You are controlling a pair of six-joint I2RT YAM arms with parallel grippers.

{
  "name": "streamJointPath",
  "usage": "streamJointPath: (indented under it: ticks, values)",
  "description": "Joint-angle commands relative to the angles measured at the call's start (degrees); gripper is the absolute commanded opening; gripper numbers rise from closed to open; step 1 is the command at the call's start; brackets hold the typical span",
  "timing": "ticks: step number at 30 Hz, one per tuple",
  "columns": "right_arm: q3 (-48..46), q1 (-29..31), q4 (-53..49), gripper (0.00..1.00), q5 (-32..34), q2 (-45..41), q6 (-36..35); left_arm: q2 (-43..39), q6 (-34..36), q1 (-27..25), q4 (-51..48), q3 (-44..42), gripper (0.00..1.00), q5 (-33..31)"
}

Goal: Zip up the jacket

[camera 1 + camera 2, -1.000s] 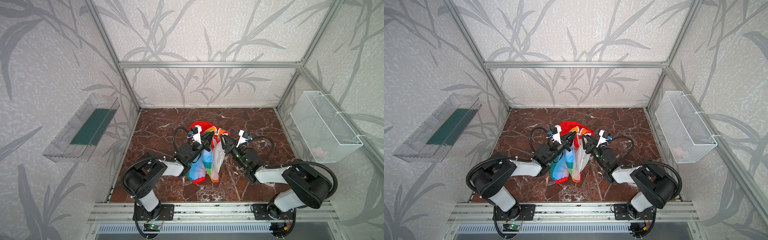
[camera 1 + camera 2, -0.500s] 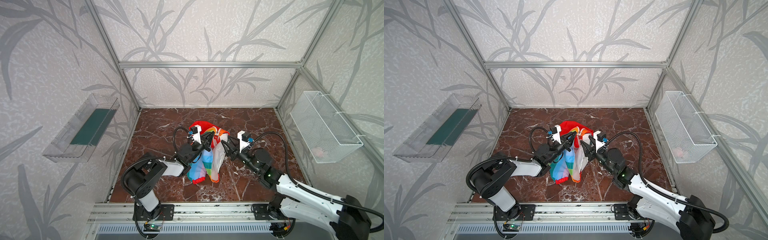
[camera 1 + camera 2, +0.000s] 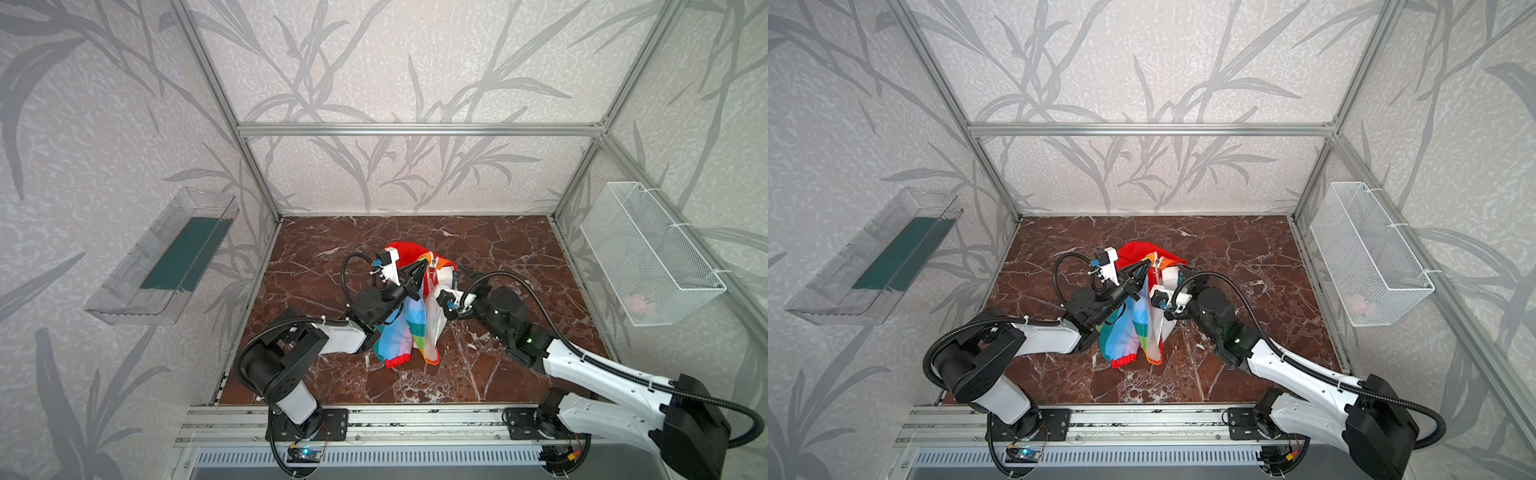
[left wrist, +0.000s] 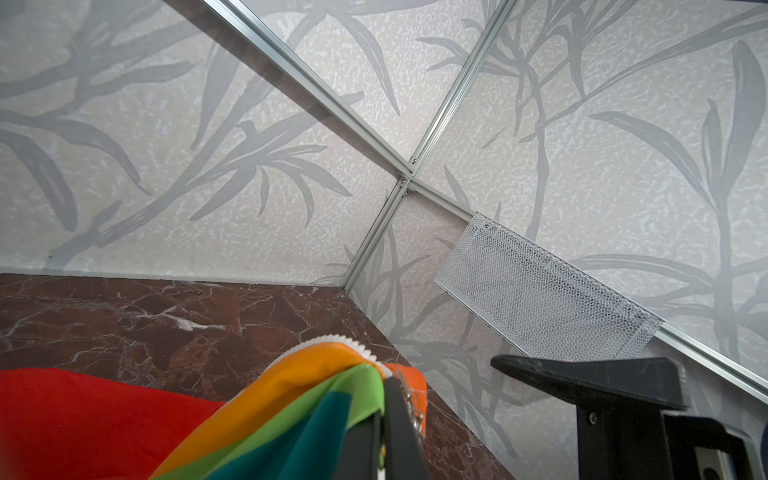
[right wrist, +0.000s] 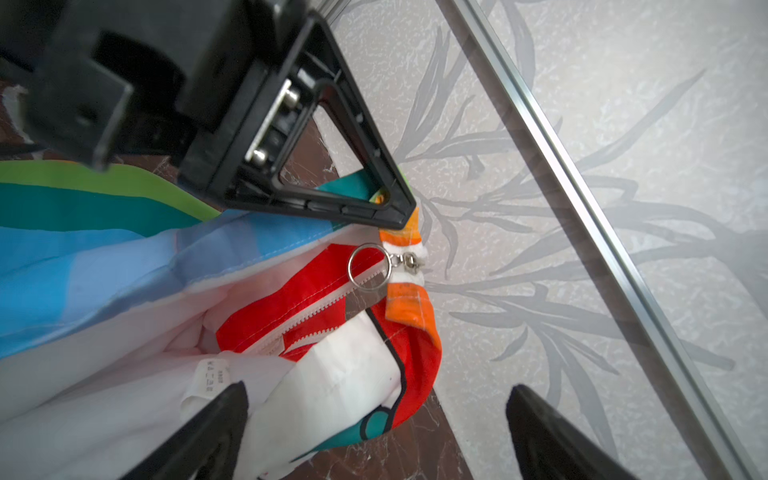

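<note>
Rainbow-striped jacket point(image 3: 409, 328) hangs bunched over the middle of the marble table point(image 3: 316, 249); the left gripper point(image 3: 419, 272) is clamped on its top edge beside the ring zipper pull point(image 5: 368, 266), and the right gripper point(image 5: 376, 388) stands spread wide by the white lining, gripping nothing.

You've got red-brown marble floor point(image 3: 503, 249), white-veined, under your left gripper point(image 3: 417, 272). Ahead of it there's pale wallpaper point(image 3: 415, 62) with grey leaf prints, framed in aluminium bars point(image 3: 415, 129). Out past your right gripper point(image 5: 378, 390), a white wire basket point(image 3: 648, 257) hangs on the wall; out past the left one, a clear tray point(image 3: 124, 299) with a green liner.
</note>
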Motion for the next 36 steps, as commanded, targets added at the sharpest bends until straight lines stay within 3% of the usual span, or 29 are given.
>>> streamJointPath:
  ticks: [1,13,28,36]
  values:
    - [3.3,-0.5,7.0,1.0,-0.8,2.7,-7.7,-1.9,-1.5,-0.2,1.4,0.4,0.0,-0.8]
    - [5.3,-2.8,22.3,1.0,-2.4,13.5,-12.7,-2.5,-1.4,-0.2,1.5,0.6,0.0,-0.8]
    - [8.4,-4.1,12.2,0.96,-9.2,11.2,-8.3,-1.7,-1.9,-0.2,1.4,1.3,0.0,-0.8]
    - [9.1,-4.1,10.7,0.82,-9.7,10.8,-7.0,-1.6,-2.1,-0.2,1.4,1.3,0.0,-0.8]
